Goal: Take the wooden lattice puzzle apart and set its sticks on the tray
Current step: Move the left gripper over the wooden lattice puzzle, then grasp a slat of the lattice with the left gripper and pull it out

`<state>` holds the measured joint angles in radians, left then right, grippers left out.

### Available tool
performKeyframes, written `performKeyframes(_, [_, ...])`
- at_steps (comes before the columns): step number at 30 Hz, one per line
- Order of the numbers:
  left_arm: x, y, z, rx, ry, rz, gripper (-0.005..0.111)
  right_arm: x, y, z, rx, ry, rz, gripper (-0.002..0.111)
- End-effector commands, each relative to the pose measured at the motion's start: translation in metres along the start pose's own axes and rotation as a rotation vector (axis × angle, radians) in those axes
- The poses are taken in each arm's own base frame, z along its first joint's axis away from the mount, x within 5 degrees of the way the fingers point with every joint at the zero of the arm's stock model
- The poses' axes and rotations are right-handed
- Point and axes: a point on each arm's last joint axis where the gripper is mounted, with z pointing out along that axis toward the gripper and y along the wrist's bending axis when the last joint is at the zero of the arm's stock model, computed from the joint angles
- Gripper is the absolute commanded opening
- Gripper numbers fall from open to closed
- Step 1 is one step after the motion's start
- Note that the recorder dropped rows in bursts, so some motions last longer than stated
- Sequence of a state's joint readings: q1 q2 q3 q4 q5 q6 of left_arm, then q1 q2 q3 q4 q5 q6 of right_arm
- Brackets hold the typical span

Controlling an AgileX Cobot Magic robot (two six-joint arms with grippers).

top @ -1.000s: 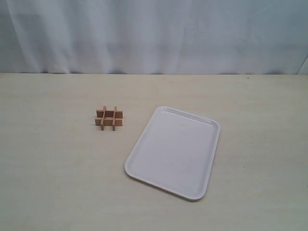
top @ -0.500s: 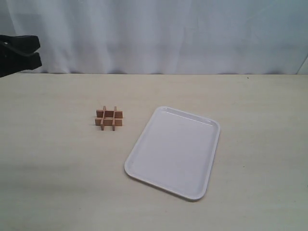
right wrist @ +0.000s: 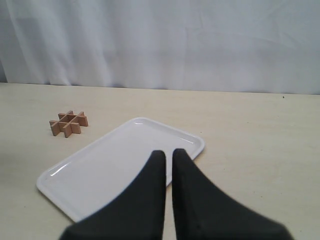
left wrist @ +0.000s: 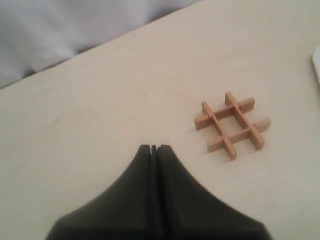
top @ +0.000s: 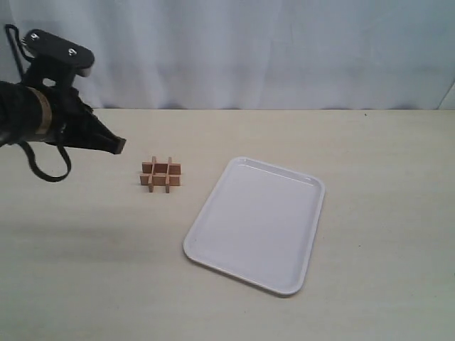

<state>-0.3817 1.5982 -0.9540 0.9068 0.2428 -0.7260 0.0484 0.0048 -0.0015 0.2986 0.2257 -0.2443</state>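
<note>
The wooden lattice puzzle (top: 161, 174) lies assembled on the table, its sticks crossed two by two, left of the white tray (top: 256, 224). My left gripper (top: 119, 145) hovers just left of the puzzle, shut and holding nothing. In the left wrist view the shut tips (left wrist: 154, 147) sit a short way from the puzzle (left wrist: 232, 125). The right gripper (right wrist: 169, 152) is out of the exterior view. Its wrist view shows it short of the tray, fingers almost together with only a thin slit, nothing between them. The puzzle (right wrist: 68, 123) lies beyond the tray.
A pale curtain (top: 249, 50) closes off the back of the beige table (top: 370, 163). The left arm's black body and cable (top: 43, 117) hang over the table's left part. The tray holds nothing.
The left arm has come into the exterior view from the left edge and moved right and down toward the puzzle. Puzzle and tray have not moved.
</note>
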Motion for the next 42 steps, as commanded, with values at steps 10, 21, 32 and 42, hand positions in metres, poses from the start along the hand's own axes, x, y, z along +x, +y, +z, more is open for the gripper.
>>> performKeyframes(10, [0.016, -0.027, 0.081, 0.283, 0.357, 0.057, 0.0, 0.001, 0.0, 0.0, -0.002, 0.003, -0.004, 0.005])
performKeyframes(21, [0.011, -0.029, 0.101, 0.273, 0.261, -0.081, 0.035, 0.001, 0.0, 0.0, -0.002, 0.003, -0.004, 0.005])
performKeyframes(32, [0.017, -0.054, 0.11, 0.307, 0.273, -0.076, 0.047, 0.001, 0.0, 0.0, -0.002, 0.001, -0.003, 0.005])
performKeyframes(42, [0.016, -0.058, 0.111, 0.3, 0.255, -0.089, 0.047, 0.001, 0.0, 0.0, -0.002, 0.001, -0.003, 0.005])
